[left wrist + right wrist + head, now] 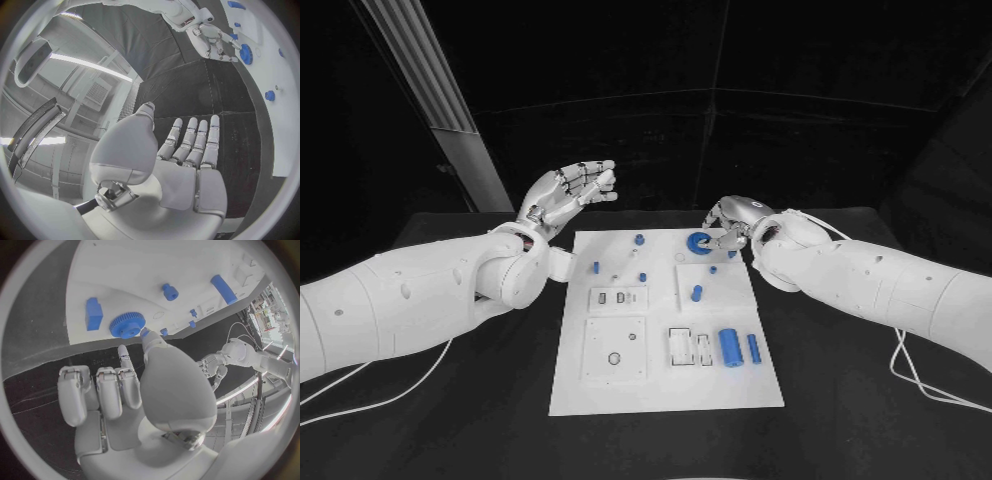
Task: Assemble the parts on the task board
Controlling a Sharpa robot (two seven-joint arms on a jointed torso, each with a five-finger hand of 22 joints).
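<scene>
We judge the round blue toothed gear [700, 241] at the far end of the white task board [661, 385] light, rigid and best pinched by its rim, our right hand [740, 222] reaching empty-fingered beside it, left hand [570, 195] raised, spread, empty.

White arms w/ thin cables, silver hands, pale fingers [187, 142].

Right robot hand [737, 224] touches the blue gear [700, 241] on the task board [661, 385].
</scene>
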